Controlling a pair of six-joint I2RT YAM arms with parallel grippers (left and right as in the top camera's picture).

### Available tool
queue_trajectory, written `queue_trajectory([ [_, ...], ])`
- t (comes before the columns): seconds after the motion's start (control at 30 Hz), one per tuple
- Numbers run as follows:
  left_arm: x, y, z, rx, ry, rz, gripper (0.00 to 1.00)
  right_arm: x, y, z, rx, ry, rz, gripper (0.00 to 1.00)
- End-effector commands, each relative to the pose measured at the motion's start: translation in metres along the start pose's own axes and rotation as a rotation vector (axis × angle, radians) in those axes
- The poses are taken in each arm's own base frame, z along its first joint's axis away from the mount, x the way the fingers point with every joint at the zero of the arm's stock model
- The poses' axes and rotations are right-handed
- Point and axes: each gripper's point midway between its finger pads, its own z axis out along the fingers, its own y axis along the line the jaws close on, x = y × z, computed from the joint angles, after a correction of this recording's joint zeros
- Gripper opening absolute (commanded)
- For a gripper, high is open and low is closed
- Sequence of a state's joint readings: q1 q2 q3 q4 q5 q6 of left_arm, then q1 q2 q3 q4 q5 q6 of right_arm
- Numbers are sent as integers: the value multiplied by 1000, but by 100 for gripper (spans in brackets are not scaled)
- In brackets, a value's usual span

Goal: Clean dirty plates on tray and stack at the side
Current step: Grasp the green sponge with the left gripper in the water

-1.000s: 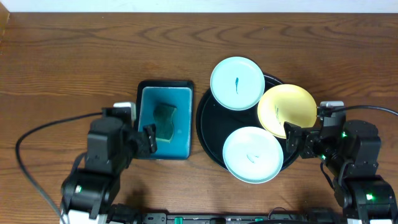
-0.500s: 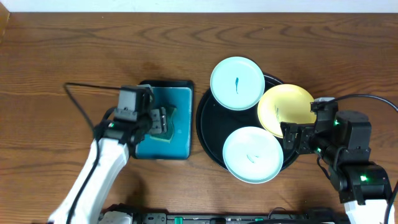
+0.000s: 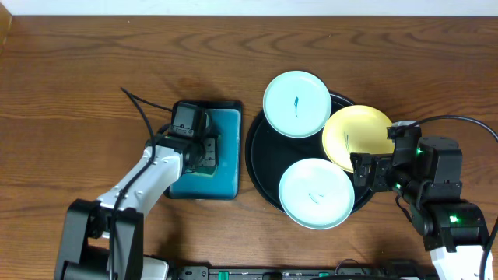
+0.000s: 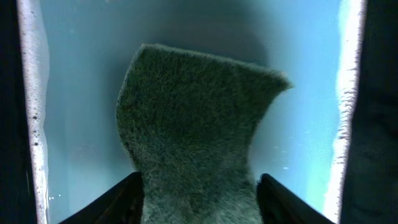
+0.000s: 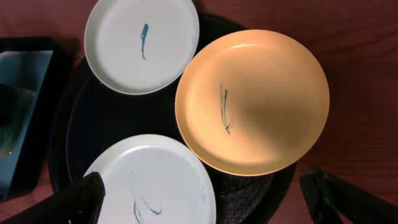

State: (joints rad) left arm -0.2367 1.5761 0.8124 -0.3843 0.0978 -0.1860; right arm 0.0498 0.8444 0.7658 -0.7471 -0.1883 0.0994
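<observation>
Three plates lie on the round black tray point(image 3: 261, 163). A mint-white one point(image 3: 296, 103) overhangs its far rim, a pale yellow one point(image 3: 358, 138) sits at the right, and a mint-white one point(image 3: 316, 194) is at the front. Each has a blue-green smear. My right gripper point(image 3: 366, 173) is open and empty at the tray's right edge. In its wrist view its fingers point(image 5: 202, 186) hover above the front plate point(image 5: 149, 186), the yellow plate point(image 5: 252, 102) and the tray point(image 5: 124, 118), with the far plate point(image 5: 142, 43) beyond. My left gripper point(image 3: 204, 152) is closing on a dark green sponge point(image 4: 193, 118).
The sponge sits inside a small rectangular black tray with a teal inside point(image 3: 226, 179), just left of the round tray. In the left wrist view its teal floor point(image 4: 81, 93) surrounds the sponge. Bare wooden table point(image 3: 93, 78) lies to the left and behind.
My left arm came down over the sponge. The right gripper shifted slightly. The plates have not moved.
</observation>
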Motion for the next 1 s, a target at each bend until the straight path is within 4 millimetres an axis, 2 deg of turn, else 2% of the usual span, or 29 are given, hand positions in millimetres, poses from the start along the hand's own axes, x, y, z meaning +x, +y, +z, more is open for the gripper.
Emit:
queue_trajectory([
  [0.0,-10,1,-1,-16,-19,7,57,-6,4,-4,-14,-15,8,99],
  [0.63,-11,3,-1,-30,-25,7,50,-6,4,-4,-14,-15,8,95],
  [0.97,-19,2,-11,-30,-68,14,51,-7,4,-4,-14,-16,7,94],
])
